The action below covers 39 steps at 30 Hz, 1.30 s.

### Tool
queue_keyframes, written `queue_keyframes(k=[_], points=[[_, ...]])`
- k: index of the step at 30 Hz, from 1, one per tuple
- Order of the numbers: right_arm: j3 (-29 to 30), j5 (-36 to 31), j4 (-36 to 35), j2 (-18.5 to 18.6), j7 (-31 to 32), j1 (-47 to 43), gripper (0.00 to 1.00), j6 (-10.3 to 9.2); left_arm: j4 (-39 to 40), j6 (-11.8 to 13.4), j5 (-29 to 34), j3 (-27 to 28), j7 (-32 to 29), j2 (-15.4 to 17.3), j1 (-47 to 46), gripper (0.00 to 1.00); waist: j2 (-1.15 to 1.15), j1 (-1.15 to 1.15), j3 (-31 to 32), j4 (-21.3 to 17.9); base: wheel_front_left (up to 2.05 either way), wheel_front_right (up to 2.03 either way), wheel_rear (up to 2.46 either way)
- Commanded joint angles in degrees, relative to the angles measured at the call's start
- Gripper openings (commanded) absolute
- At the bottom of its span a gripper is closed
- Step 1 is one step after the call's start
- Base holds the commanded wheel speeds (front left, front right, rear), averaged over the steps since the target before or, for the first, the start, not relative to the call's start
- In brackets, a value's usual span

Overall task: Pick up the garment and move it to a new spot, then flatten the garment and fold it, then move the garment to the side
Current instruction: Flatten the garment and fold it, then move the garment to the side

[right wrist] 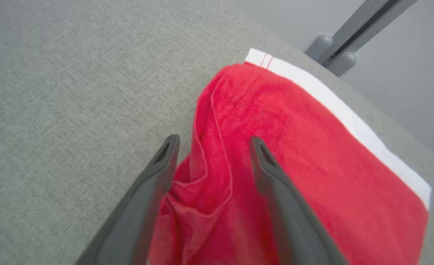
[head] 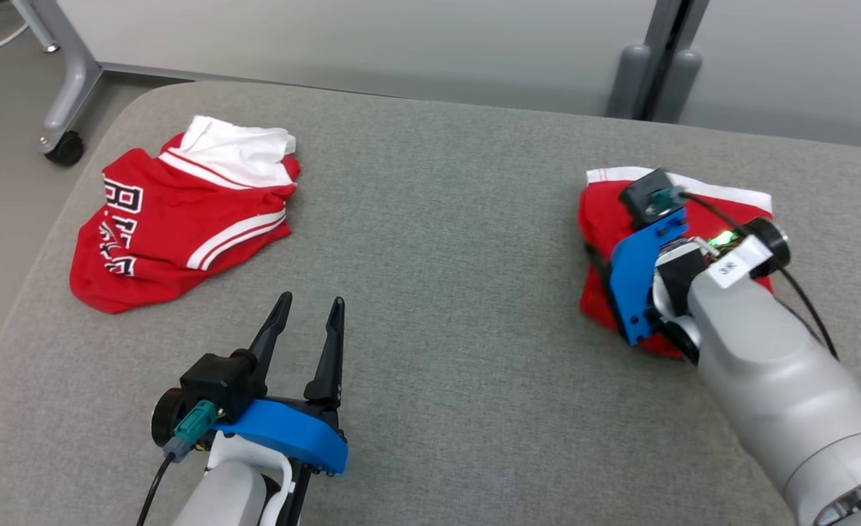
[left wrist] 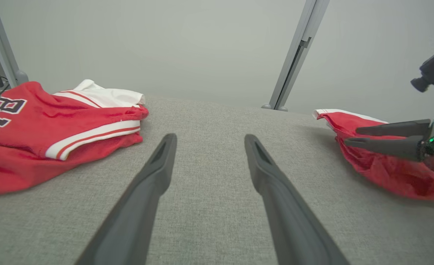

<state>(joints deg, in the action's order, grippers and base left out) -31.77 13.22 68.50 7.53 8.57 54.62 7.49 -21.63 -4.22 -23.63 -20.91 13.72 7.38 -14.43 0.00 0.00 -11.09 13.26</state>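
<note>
A folded red garment with a white band lies at the right of the grey padded table. My right gripper hovers over its left edge, open, with its fingers on either side of a loose red fold and not pinching it. The left wrist view shows those same fingers spread just above the red cloth. In the head view the blue wrist mount hides them. My left gripper rests open and empty near the table's front, pointing away from me.
A second red garment, crumpled, with white trim and dark letters, lies at the far left of the table, also. A caster wheel of a metal frame stands on the floor beyond the left corner. A grey post rises behind the table.
</note>
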Motion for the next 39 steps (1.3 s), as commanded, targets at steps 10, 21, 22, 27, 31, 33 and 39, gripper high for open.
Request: queue_keyframes(k=[10, 21, 22, 27, 31, 33, 39], points=[[9.03, 3.82, -8.40, 6.99, -14.65, -4.68, 1.00, 0.01, 0.80, 1.24, -0.42, 1.21, 0.82, 1.48, 1.82, 1.00, 0.00, 0.00, 4.59, -5.56, 0.00, 0.00, 0.00], [26.81, -0.33, -28.81, 5.37, -23.19, -28.31, 1.00, 0.01, 2.78, 3.99, -0.65, 4.82, 1.36, 3.22, 5.07, 1.00, 0.00, 0.00, 7.43, -13.07, 0.00, 0.00, 0.00], [27.68, -1.11, -30.93, 4.61, -23.07, -30.45, 1.00, 0.01, 2.99, 4.26, -0.62, 5.07, 1.40, 3.39, 5.37, 1.00, 0.00, 0.00, 7.49, -13.45, 0.00, 0.00, 0.00], [31.66, -4.12, -41.49, -0.14, -19.61, -38.94, 1.00, 0.01, 3.64, 5.11, -0.62, 6.78, 1.49, 3.90, 7.34, 1.00, 0.00, 0.00, 7.53, -14.74, 0.00, 0.00, 0.00], [33.41, -5.69, -48.49, -2.34, -16.10, -42.96, 1.00, 0.01, 4.00, 5.37, -1.02, 7.98, 1.51, 3.95, 8.99, 1.00, 0.00, 0.00, 7.53, -15.12, 0.00, 0.00, 0.00], [33.88, -6.07, -51.32, -2.89, -14.46, -44.09, 1.00, 0.01, 4.34, 5.40, -0.92, 8.37, 1.52, 3.98, 9.41, 1.00, 0.00, 0.00, 7.38, -15.07, 0.00, 0.00, 0.00], [34.59, -6.58, -56.89, -3.55, -10.63, -46.11, 1.00, 0.01, 4.66, 5.17, -0.35, 8.58, 1.54, 3.86, 8.54, 1.00, 0.00, 0.00, 6.50, -14.33, 0.00, 0.00, 0.00]])
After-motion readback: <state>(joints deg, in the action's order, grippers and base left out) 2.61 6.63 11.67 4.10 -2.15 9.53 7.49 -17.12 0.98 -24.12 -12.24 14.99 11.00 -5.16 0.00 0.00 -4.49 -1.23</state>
